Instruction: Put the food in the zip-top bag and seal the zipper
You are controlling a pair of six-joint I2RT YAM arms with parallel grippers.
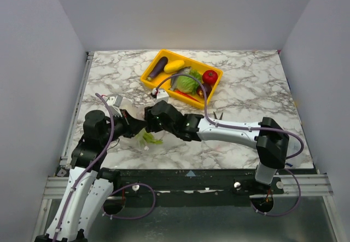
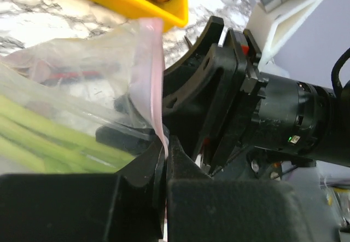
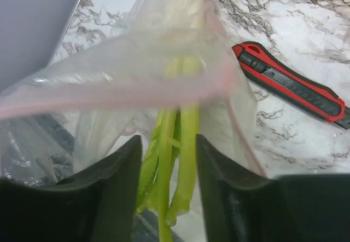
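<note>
The clear, faintly pink zip-top bag (image 3: 136, 61) hangs between both grippers. My left gripper (image 2: 165, 149) is shut on the bag's pink zipper (image 2: 153, 78) edge. The green-white leek (image 3: 183, 143) lies partly in the bag's mouth, and its green leaves hang between the open fingers of my right gripper (image 3: 168, 160). In the top view the two grippers meet at the table's near left, left gripper (image 1: 136, 128) and right gripper (image 1: 149, 126), with the leek's leaves (image 1: 149, 139) below them. The eggplant (image 1: 157, 68), squash (image 1: 174, 65), lettuce (image 1: 186, 82), tomato (image 1: 210, 77) and onion (image 1: 203, 88) lie in the tray.
The yellow tray (image 1: 215, 88) stands at the back middle of the marble table. A red-and-black pocket knife (image 3: 290, 83) lies on the marble beside the bag. My right arm stretches across the table's middle towards the left.
</note>
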